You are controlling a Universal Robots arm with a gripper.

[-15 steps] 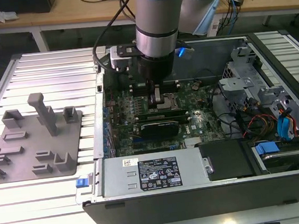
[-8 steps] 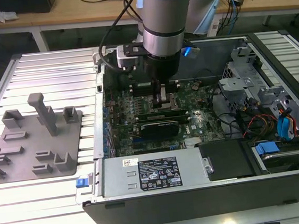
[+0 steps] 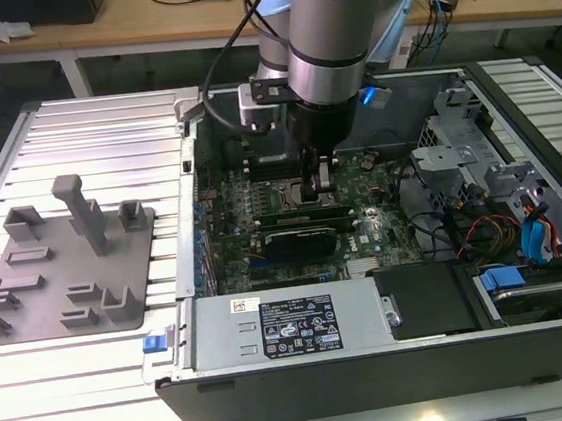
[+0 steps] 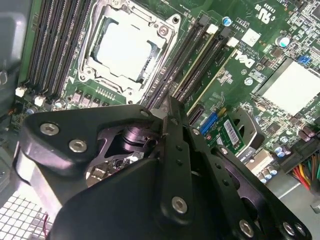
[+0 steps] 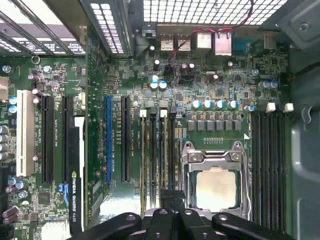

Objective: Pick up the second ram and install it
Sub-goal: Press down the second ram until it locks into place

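Exterior view: the arm reaches straight down into an open computer case [image 3: 379, 381] that lies on its side on a slatted metal table [image 3: 103, 139]. The pincer [image 3: 321, 184] stands over the motherboard near the middle of the case, its tip down at the bank of memory slots. A thin green stick, the second ram [image 3: 301, 208], lies lengthwise in that bank right under the tip, at about six o'clock from the pincer. The black graphics card [image 3: 309, 240] sits just beyond the stick, again toward six o'clock. The silver power supply [image 3: 293, 325] lies along the case's near wall. A grey fixture tray [image 3: 29, 297] with upright posts rests on the table at nine o'clock of the case, well apart from the arm. In the first wrist view the pincer [image 5: 173, 212] shows its two black fingers drawn together with only a thin seam between them. That seam is in line with the memory slots [image 5: 155, 150] beside the CPU socket [image 5: 216, 187]. The stick's edge is not nipped in the seam. In the second wrist view the pincer [image 4: 169, 107] meets the near end of the same memory slots [image 4: 195, 65], with the CPU socket [image 4: 127, 45] just beside them.
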